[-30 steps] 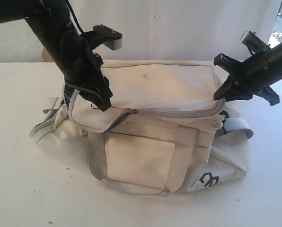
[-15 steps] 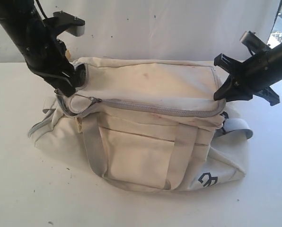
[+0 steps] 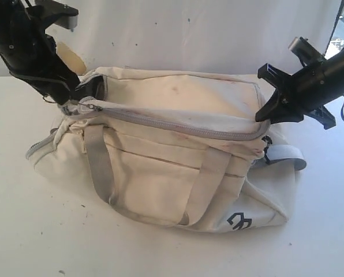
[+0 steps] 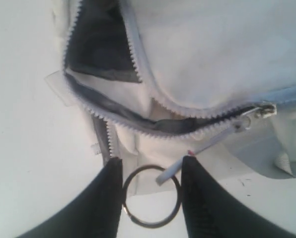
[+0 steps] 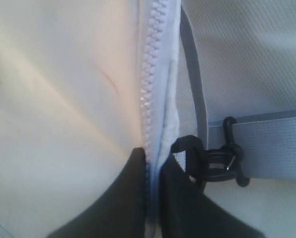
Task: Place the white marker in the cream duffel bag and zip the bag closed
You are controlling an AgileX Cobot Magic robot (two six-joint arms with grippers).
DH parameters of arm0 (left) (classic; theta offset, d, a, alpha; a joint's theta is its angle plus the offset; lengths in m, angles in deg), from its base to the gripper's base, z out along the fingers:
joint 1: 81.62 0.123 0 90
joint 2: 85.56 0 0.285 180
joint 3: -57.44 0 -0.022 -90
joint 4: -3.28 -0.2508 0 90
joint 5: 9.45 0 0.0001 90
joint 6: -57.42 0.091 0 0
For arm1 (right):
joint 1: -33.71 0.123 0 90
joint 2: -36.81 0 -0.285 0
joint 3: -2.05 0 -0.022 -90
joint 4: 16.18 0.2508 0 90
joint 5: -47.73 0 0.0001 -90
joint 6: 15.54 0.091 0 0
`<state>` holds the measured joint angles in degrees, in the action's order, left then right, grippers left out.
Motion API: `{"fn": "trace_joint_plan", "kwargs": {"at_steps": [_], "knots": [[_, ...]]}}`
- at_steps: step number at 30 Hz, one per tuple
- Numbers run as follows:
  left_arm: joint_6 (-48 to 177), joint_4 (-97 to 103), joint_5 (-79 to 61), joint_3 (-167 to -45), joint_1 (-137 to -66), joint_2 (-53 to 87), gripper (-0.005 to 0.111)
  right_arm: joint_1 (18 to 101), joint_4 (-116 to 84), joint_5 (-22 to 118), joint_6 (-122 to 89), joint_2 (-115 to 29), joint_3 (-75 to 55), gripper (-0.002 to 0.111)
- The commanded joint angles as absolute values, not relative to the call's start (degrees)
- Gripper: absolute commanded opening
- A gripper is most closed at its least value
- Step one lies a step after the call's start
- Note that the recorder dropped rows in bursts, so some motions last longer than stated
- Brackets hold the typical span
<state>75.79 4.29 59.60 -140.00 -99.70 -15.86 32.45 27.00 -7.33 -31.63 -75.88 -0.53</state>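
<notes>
The cream duffel bag (image 3: pixel 178 109) lies on the white table. My left gripper (image 3: pixel 73 95) is at its left end, shut on the metal ring (image 4: pixel 126 191) of the zip pull, with a grey cord running from it to the slider (image 4: pixel 259 110). The zip is closed along the bag's front edge. Round the left corner it still gapes, and the dark lining (image 4: pixel 101 44) shows there. My right gripper (image 3: pixel 264 115) is shut on the zip seam (image 5: pixel 153 74) at the bag's right end. The white marker is out of view.
A grey shoulder strap (image 3: pixel 287 156) with a black clip (image 5: pixel 212 161) hangs off the bag's right end. Grey handles (image 3: pixel 97 167) drape down the front. The table (image 3: pixel 45 231) stretches in front, and a white wall stands behind.
My left gripper has moved left and away along the bag, dragging the slider from the front middle to the left corner. The bag has turned a little. The right gripper has stayed put.
</notes>
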Motion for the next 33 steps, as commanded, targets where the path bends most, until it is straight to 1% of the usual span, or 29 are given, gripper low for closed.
{"fn": "trace_joint_plan", "kwargs": {"at_steps": [1,3,5,8,11,12,16,18,24,33], "knots": [[76.2,5.5,60.5,-140.0,-98.3,-13.2,0.0,31.3,23.1,-4.5,-34.1,-75.3,-0.4,0.0],[78.2,8.8,60.5,-140.0,-98.3,-13.0,0.0,31.4,24.0,-4.5,-36.9,-75.0,-0.3,0.001],[79.1,10.6,60.5,-140.0,-98.3,-12.9,0.0,31.4,25.8,-4.7,-40.1,-74.3,-0.3,0.005],[79.1,11.6,60.5,-140.0,-98.3,-12.9,0.0,31.4,28.3,-4.5,-43.8,-73.3,-0.3,0.019],[77.8,11.8,60.5,-140.0,-98.3,-12.9,0.0,31.4,29.1,-4.5,-44.5,-72.4,-0.3,0.035],[76.9,12.2,60.5,-140.0,-98.3,-12.9,0.0,31.4,29.1,-4.5,-44.7,-72.0,-0.3,0.042],[78.4,18.8,60.5,-140.0,-98.3,-12.7,0.0,31.4,29.3,-4.5,-48.1,-70.4,-0.3,0.063],[79.4,21.4,60.5,-140.0,-98.3,-12.7,0.0,31.4,31.1,-4.6,-49.7,-69.8,-0.3,0.068],[81.6,22.4,60.5,-140.0,-98.3,-12.7,0.0,34.3,38.9,-6.2,-58.7,-68.7,-0.3,0.068],[81.2,22.4,60.5,-140.0,-98.3,-12.7,0.0,44.7,39.7,-2.6,-70.0,-68.7,-0.4,0.068]]}}
